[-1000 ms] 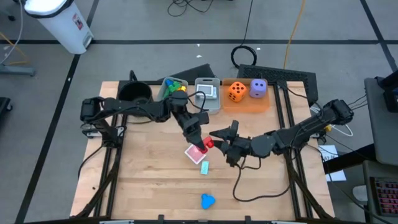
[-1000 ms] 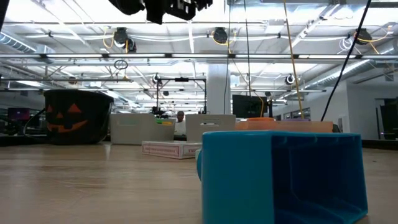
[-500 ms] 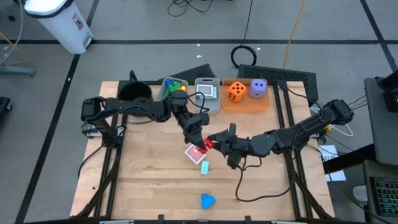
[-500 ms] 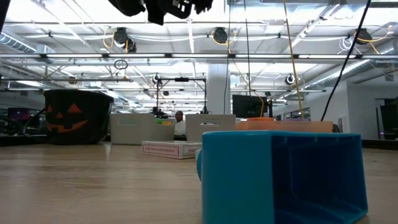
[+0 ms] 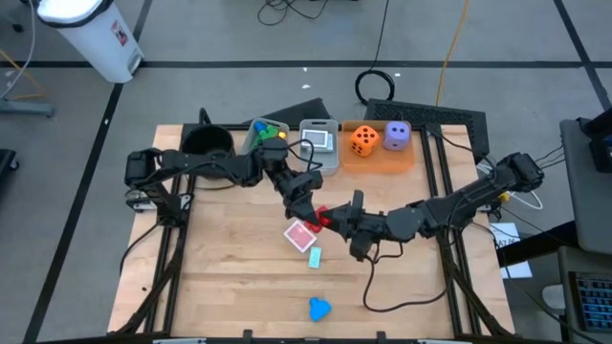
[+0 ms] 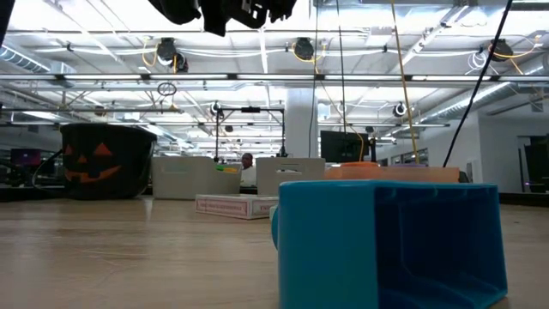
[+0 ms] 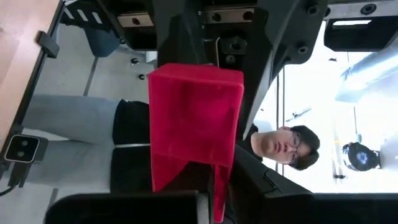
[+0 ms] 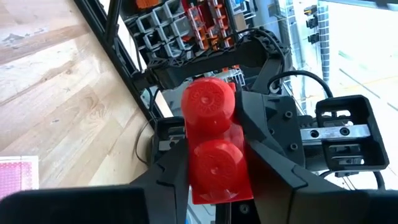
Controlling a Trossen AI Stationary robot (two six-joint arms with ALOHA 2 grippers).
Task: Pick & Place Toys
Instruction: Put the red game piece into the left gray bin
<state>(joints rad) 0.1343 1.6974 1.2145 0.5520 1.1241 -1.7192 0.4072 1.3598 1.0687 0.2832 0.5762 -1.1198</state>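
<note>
A red two-stud block (image 5: 320,217) hangs above the table's middle, between my two grippers. My left gripper (image 5: 310,209) comes at it from the far left and is shut on it. My right gripper (image 5: 335,219) comes from the right, with a finger on each side of the block. In the right wrist view the block's studs (image 8: 211,146) face the camera. In the left wrist view its hollow underside (image 7: 194,124) shows. A red-backed playing card (image 5: 302,235), a small pale card (image 5: 315,256) and a blue block (image 5: 319,308) lie on the table below. My left gripper holds the red block by one end (image 7: 186,180); its own body hides the fingertips. The block is clear of the table. My right gripper pinches the block's two long sides (image 8: 239,155) between its two fingers (image 8: 267,158), coming level from the table's right. The studded face points back at its wrist.
An orange die (image 5: 363,139) and a purple die (image 5: 397,135) sit on the orange tray (image 5: 378,161) at the far edge. Beside it are a clear bin of cards (image 5: 319,143), a bin of blocks (image 5: 266,134) and the black pot (image 5: 207,141). The blue block (image 6: 386,245) fills the low view.
My right gripper has been closing on the red block in my left gripper. Its fingers now lie on the block's sides. My left gripper has shifted a little toward the far edge with the block, which stays clear of the table.
</note>
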